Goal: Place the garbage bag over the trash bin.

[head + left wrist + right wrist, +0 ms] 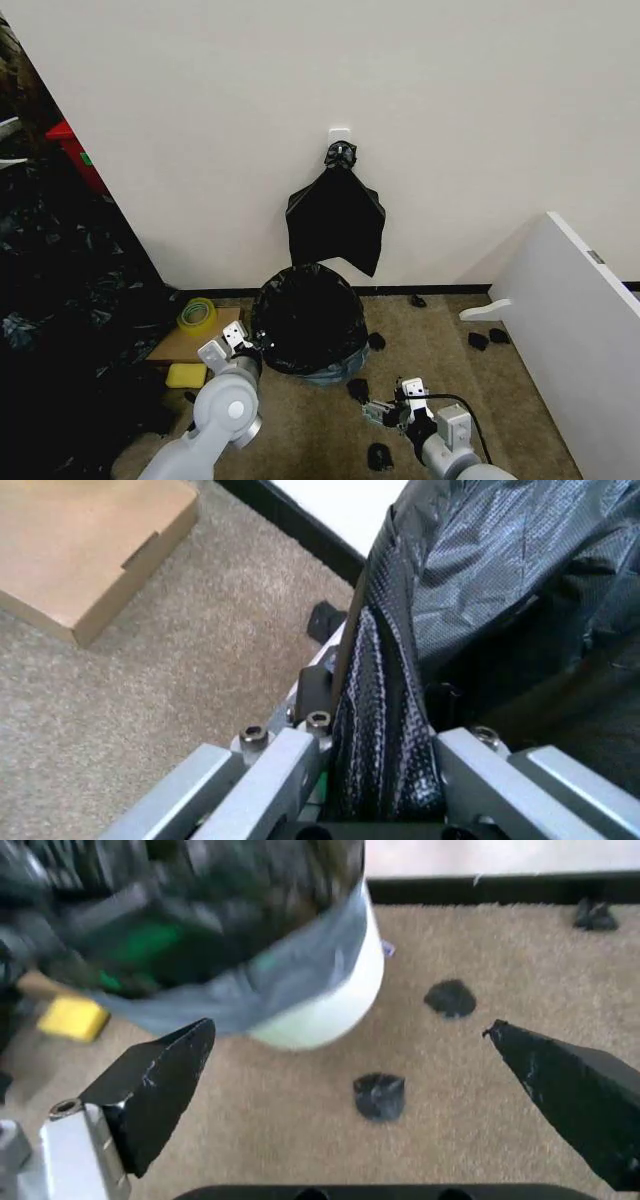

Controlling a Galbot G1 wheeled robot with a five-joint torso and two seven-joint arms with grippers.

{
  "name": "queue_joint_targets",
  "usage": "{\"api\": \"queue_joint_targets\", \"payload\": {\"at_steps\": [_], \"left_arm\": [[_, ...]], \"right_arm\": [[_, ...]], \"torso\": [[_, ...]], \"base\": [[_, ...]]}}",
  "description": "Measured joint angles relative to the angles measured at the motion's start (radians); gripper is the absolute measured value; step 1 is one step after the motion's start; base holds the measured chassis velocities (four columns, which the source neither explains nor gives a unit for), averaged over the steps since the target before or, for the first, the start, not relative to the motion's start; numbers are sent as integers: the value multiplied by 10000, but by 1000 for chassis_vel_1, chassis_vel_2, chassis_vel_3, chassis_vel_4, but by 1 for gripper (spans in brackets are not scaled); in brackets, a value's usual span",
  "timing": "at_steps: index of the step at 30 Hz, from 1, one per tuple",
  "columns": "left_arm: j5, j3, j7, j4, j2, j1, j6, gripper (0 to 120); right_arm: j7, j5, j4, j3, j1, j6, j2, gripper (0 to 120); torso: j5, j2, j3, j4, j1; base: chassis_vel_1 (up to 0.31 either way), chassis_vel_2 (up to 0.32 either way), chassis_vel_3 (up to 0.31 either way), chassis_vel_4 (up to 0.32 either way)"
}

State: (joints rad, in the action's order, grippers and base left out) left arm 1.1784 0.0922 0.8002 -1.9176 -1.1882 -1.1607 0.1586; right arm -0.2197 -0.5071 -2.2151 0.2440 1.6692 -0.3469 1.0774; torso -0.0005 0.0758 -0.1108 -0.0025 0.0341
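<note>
Between my left gripper's [385, 780] closed jaws sits a fold of the garbage bag [305, 315], thin, light, slippery; it drapes the trash bin [330, 1001] ahead. My right gripper [350, 1065] hangs spread, empty, short of the bin.

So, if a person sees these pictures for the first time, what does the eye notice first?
First, the garbage bag already draped over the trash bin by the wall, with the left gripper clamped on its edge. Next, the black bundle hanging on the white hook above, and the right gripper open nearby.
</note>
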Motion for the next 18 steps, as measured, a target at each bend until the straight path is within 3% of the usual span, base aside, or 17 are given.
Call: {"api": "queue_joint_targets", "payload": {"at_steps": [8,11,13,18], "left_arm": [[-163,-219,38,1050,-408,618,120,0],[-37,-281,57,1291,-536,1011,407,12],[-17,-281,62,1261,-536,1019,435,14],[106,-215,185,811,-390,902,680,36]], "right_arm": [[-22,-185,-428,427,236,83,338,100],[-95,-211,-590,395,125,23,543,100],[-101,-211,-599,385,114,13,545,100],[-169,-210,-576,305,-22,-46,590,100]], "torso": [[-2,0,0,0,0],[-1,0,0,-2,2],[-1,0,0,-1,2],[-2,0,0,0,1]], "base": [[0,0,0,0],[0,0,0,0],[0,0,0,0],[0,0,0,0]]}}
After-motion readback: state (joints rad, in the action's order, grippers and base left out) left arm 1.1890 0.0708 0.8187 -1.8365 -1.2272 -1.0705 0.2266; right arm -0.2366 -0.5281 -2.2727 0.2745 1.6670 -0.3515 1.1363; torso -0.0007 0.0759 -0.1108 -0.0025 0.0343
